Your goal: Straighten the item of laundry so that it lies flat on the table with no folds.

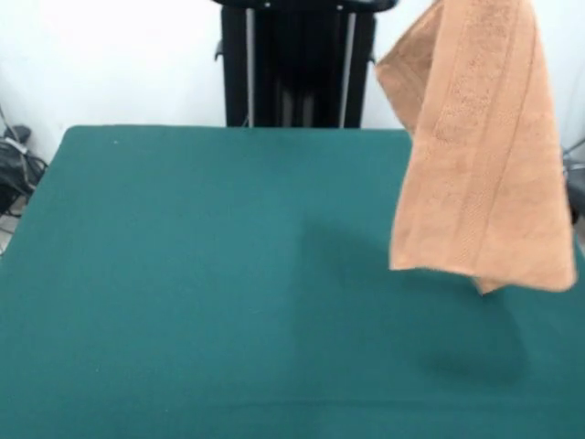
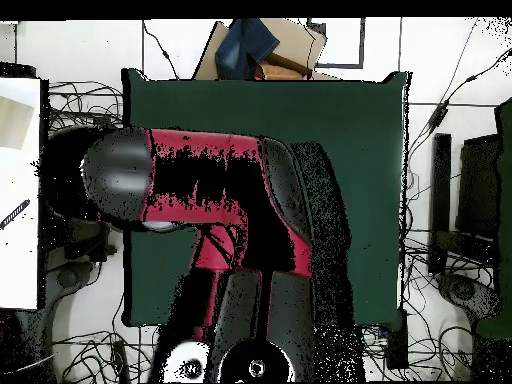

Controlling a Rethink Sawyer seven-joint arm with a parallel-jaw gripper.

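Note:
The orange-tan towel (image 1: pixel 480 155) hangs in the air at the right of the front view. Its top runs out past the picture's top edge, and its lower edge is clear of the dark green table (image 1: pixel 183 274). It hangs folded lengthwise, with a woven band running down it, and casts a shadow on the table below. The gripper is above the front view's top edge. In the overhead view the red and black arm (image 2: pixel 220 190) reaches out over the left part of the table (image 2: pixel 350 150) and hides both the gripper and the towel.
The robot's black pedestal (image 1: pixel 297 64) stands at the table's far side. In the overhead view a cardboard box with a blue cloth (image 2: pixel 260 50) lies past the table's top edge. Cables cover the floor around it, and a white surface (image 2: pixel 20 190) stands at the left.

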